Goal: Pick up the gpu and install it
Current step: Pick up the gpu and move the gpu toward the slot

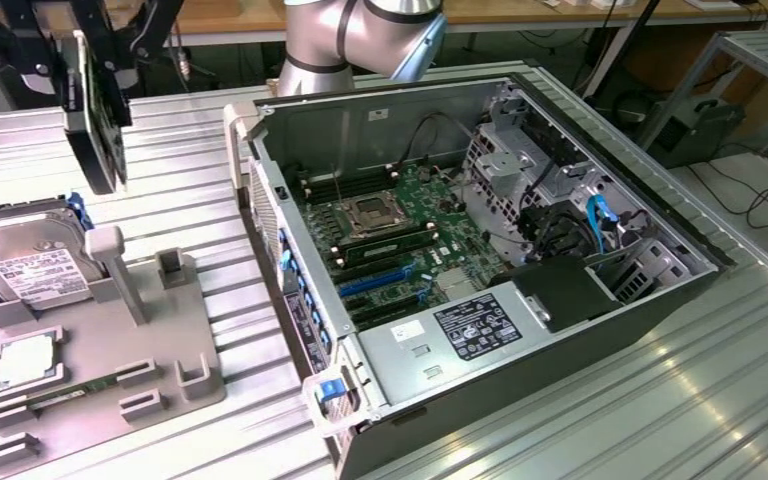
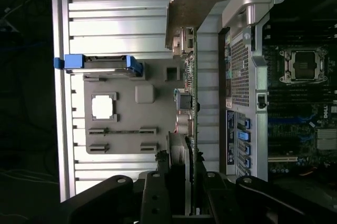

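The gpu (image 1: 95, 130), a thin dark card with a pale bracket (image 2: 192, 2), is held pinched by the end effector (image 1: 97, 55) beside the computer case (image 1: 371, 125).

Black two-fingered gripper (image 1: 96, 55) hangs at ten o'clock in the exterior view, clamped on thin dark gpu card (image 1: 97, 150); silver-grey jointed arm (image 1: 357, 38) at twelve.
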`<action>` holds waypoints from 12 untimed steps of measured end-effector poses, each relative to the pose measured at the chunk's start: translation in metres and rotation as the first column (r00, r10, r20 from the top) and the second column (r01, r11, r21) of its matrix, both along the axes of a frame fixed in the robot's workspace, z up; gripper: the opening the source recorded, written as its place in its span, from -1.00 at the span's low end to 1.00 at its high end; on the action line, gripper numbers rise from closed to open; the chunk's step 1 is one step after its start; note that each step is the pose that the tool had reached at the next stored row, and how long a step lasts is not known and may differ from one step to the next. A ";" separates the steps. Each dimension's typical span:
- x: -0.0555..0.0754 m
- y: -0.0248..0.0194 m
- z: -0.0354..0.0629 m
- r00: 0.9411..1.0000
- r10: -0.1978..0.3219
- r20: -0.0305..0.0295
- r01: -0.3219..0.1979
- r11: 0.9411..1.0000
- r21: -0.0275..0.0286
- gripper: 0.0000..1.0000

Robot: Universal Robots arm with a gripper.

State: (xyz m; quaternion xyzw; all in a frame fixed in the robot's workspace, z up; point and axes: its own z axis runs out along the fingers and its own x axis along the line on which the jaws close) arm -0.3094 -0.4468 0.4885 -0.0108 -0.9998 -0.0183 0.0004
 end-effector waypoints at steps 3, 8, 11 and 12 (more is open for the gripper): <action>0.000 0.0000 0.0076 1.000 0.000 0.000 0.000 1.000 0.000 -0.44; 0.000 0.0000 0.0185 1.000 0.000 0.000 0.000 1.000 0.000 -0.44; 0.000 0.0001 0.0242 1.000 0.000 0.000 0.000 1.000 0.000 -0.44; 0.000 0.0000 0.0258 1.000 0.000 0.000 0.000 1.000 0.000 -0.44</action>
